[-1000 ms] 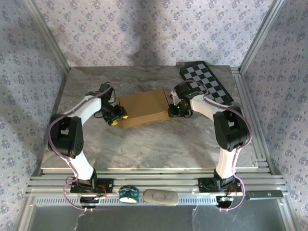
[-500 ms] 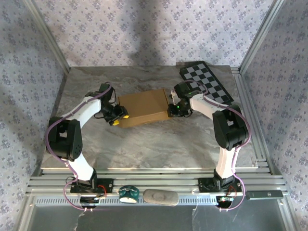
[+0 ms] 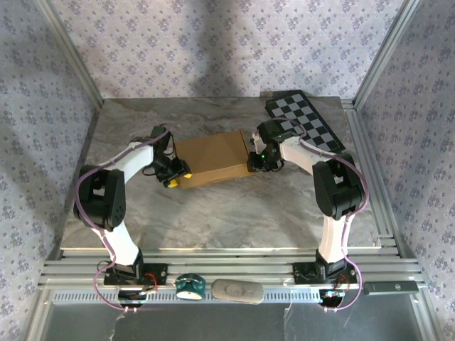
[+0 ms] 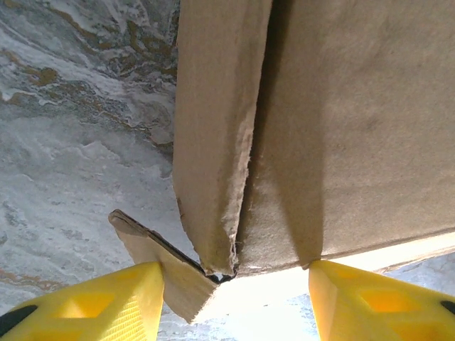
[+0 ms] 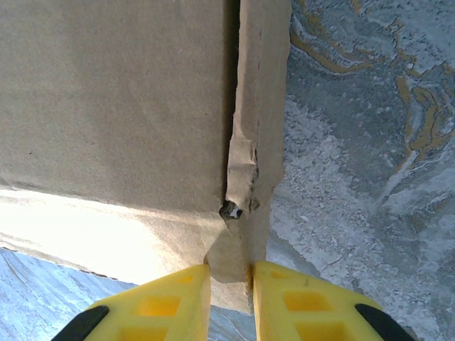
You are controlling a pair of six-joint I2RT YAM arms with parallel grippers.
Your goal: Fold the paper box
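Status from above: paper box (image 3: 213, 160) sits mid-table (image 3: 213, 220), looking mostly closed up, near the checkerboard panel (image 3: 307, 122) but not touching it. My left gripper (image 3: 175, 175) is at its near left corner, my right gripper (image 3: 257, 160) at its right end.

Left wrist view: fingers (image 4: 92, 302) spread roughly halfway, straddling the box's corner and clamping nothing. A little tab (image 4: 167, 266) pokes out of the seam and touches one finger.

Right wrist view: jaws nearly together, pinching the bottom edge of the side flap (image 5: 263, 106) at the box's end, so that hand has hold of the cardboard.

My read: we're on the tuck-in-the-ends step, pretty close to done. Next, I'd guess, the left side needs to nudge that stray tab back into the seam while the right steadies the box. Cardboard crumples easily, so gently does it.
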